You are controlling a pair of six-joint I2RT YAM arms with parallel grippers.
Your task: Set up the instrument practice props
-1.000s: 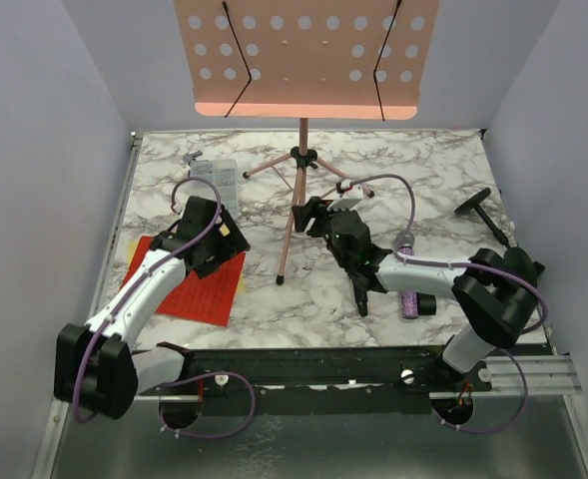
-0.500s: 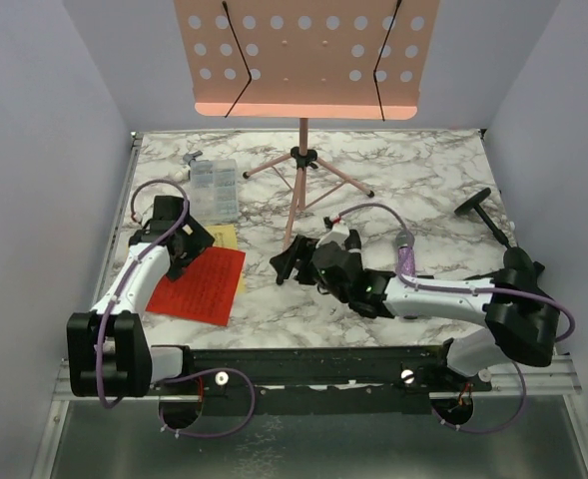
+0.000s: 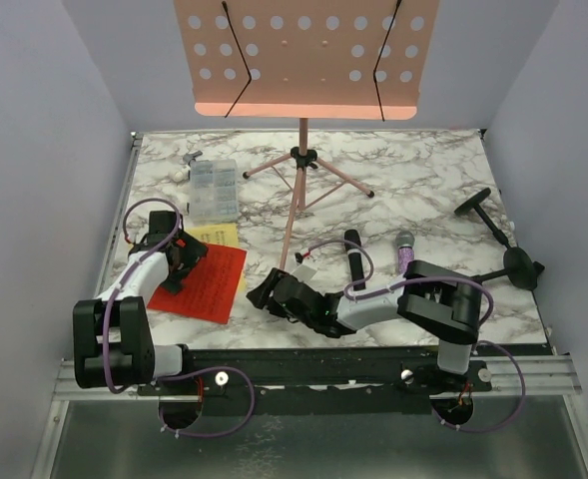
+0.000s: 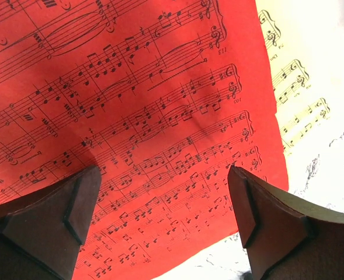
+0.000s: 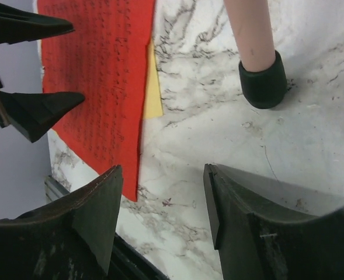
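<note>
The pink perforated music rack (image 3: 305, 55) stands on thin tripod legs at the back. The red music sheet (image 3: 209, 284) lies flat at the left on the yellow sheet (image 3: 222, 236). My left gripper (image 3: 179, 267) hovers open over the red sheet (image 4: 131, 116), and the yellow sheet (image 4: 300, 87) shows beside it. My right gripper (image 3: 264, 295) is open and empty over bare marble (image 5: 163, 204), between the red sheet (image 5: 96, 76) and a tripod foot (image 5: 264, 84). The black microphone (image 3: 354, 254) and the purple glitter microphone (image 3: 404, 249) lie mid-table. Two black mic holders (image 3: 478, 208) (image 3: 518, 267) lie at the right.
A clear plastic compartment box (image 3: 214, 188) sits at the back left beyond the sheets. The tripod's front leg (image 3: 287, 244) comes down close to my right gripper. The black rail (image 3: 313, 364) runs along the near table edge. Grey walls close in both sides.
My right gripper swung left and nearer, from beside the tripod to the red sheet's near corner, uncovering both microphones. My left gripper shifted left over the red sheet.
</note>
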